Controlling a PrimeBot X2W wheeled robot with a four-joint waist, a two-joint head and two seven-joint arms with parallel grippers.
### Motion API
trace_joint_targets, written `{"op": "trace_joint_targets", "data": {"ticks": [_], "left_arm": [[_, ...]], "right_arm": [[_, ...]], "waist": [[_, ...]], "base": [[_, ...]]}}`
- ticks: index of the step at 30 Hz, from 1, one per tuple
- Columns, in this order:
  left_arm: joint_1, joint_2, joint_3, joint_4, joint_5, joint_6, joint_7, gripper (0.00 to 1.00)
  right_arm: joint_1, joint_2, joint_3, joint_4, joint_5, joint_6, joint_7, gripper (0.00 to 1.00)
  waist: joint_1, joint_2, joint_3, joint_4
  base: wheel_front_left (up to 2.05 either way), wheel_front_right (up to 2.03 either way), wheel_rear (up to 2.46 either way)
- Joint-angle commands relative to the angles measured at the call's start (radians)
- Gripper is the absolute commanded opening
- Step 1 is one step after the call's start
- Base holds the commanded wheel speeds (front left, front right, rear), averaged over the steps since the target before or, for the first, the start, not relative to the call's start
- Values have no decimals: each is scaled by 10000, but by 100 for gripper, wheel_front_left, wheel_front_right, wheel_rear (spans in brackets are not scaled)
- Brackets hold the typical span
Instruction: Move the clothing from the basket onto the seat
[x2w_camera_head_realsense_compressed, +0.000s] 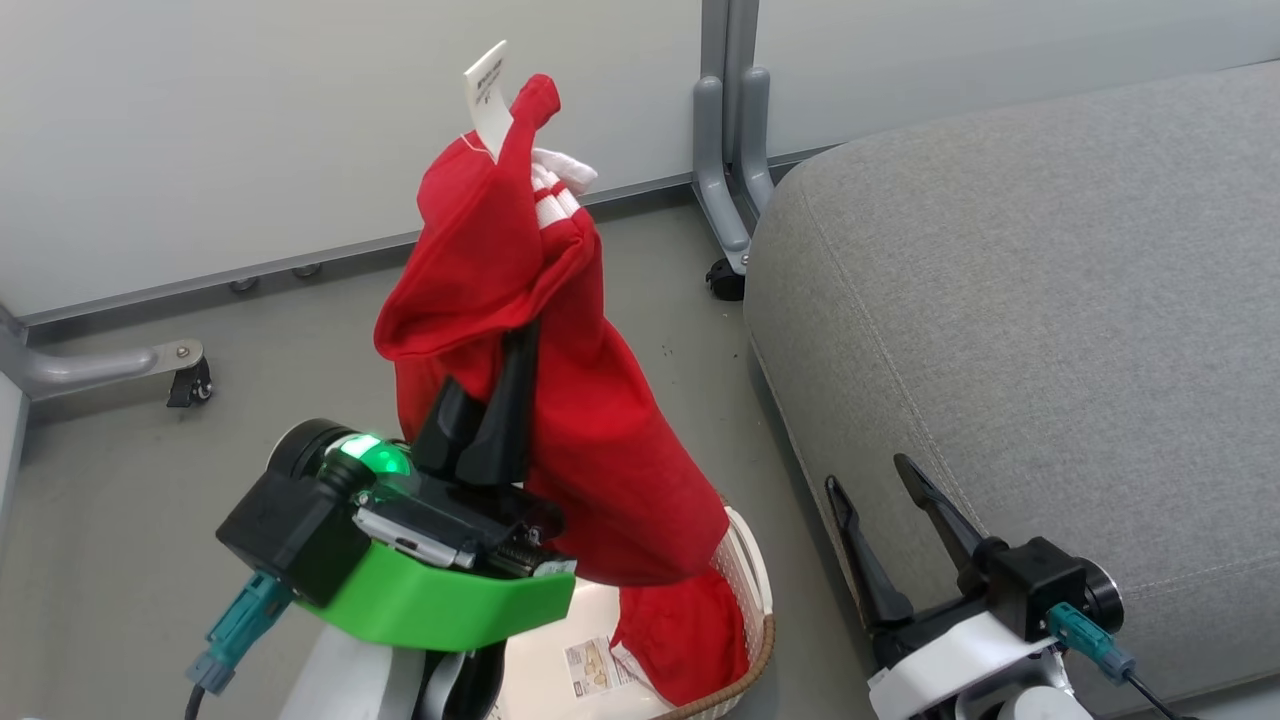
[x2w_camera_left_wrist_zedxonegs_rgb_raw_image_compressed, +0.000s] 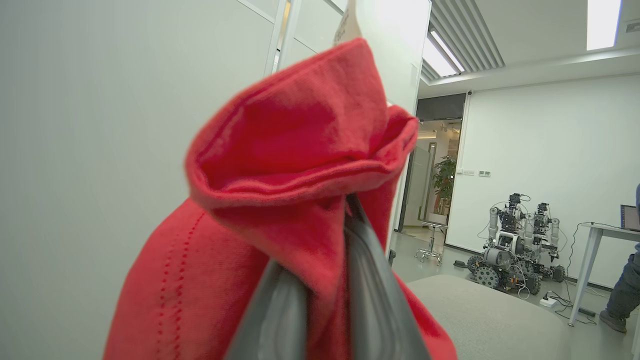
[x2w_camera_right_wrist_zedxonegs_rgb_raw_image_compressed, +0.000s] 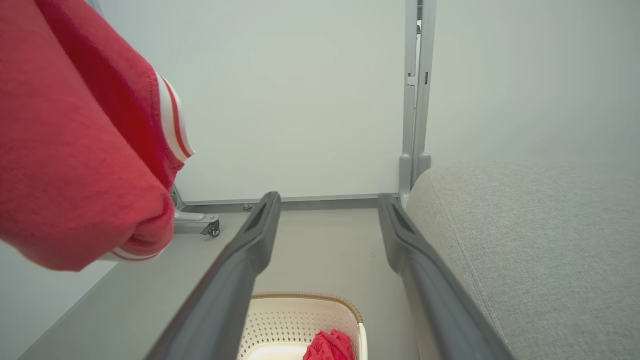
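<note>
My left gripper (x2w_camera_head_realsense_compressed: 520, 345) is shut on a red garment of the clothing (x2w_camera_head_realsense_compressed: 590, 420), lifted above the basket (x2w_camera_head_realsense_compressed: 755, 585) with its white stripe trim and a white label at the top. In the left wrist view the red fabric (x2w_camera_left_wrist_zedxonegs_rgb_raw_image_compressed: 295, 165) folds over the closed fingers (x2w_camera_left_wrist_zedxonegs_rgb_raw_image_compressed: 370, 295). More red clothing (x2w_camera_head_realsense_compressed: 690, 635) lies inside the basket, whose perforated cream wall (x2w_camera_right_wrist_zedxonegs_rgb_raw_image_compressed: 280, 325) shows below my right gripper (x2w_camera_right_wrist_zedxonegs_rgb_raw_image_compressed: 330, 202). My right gripper (x2w_camera_head_realsense_compressed: 868, 476) stands open and holds nothing, beside the front edge of the grey seat (x2w_camera_head_realsense_compressed: 1050, 300).
A pale partition wall (x2w_camera_head_realsense_compressed: 250, 130) runs behind, with grey metal feet on castors (x2w_camera_head_realsense_compressed: 185, 375) on the floor and an upright post (x2w_camera_head_realsense_compressed: 730, 150) by the seat's corner. Far off are other wheeled robots (x2w_camera_left_wrist_zedxonegs_rgb_raw_image_compressed: 515, 245), a desk (x2w_camera_left_wrist_zedxonegs_rgb_raw_image_compressed: 600, 235) and a person's leg (x2w_camera_left_wrist_zedxonegs_rgb_raw_image_compressed: 625, 295).
</note>
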Motion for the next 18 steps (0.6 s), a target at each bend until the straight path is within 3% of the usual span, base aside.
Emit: {"op": "trace_joint_targets", "data": {"ticks": [1, 9, 18], "left_arm": [[-106, 34, 20, 41, 79, -48, -2, 0], [-74, 34, 117, 174, 245, -49, -2, 0], [-30, 35, 214, 444, 316, -49, -2, 0]], "right_arm": [[-95, -181, 157, -77, -98, 1, -31, 100], [-243, -853, 812, -856, -285, 1, -31, 100], [-638, -1536, 3061, -2381, 611, 1, -31, 100]], "waist": [[0, 0, 3, -6], [0, 0, 55, -110], [0, 0, 42, -59]], "base": [[0, 0, 0], [0, 0, 0], [0, 0, 0]]}}
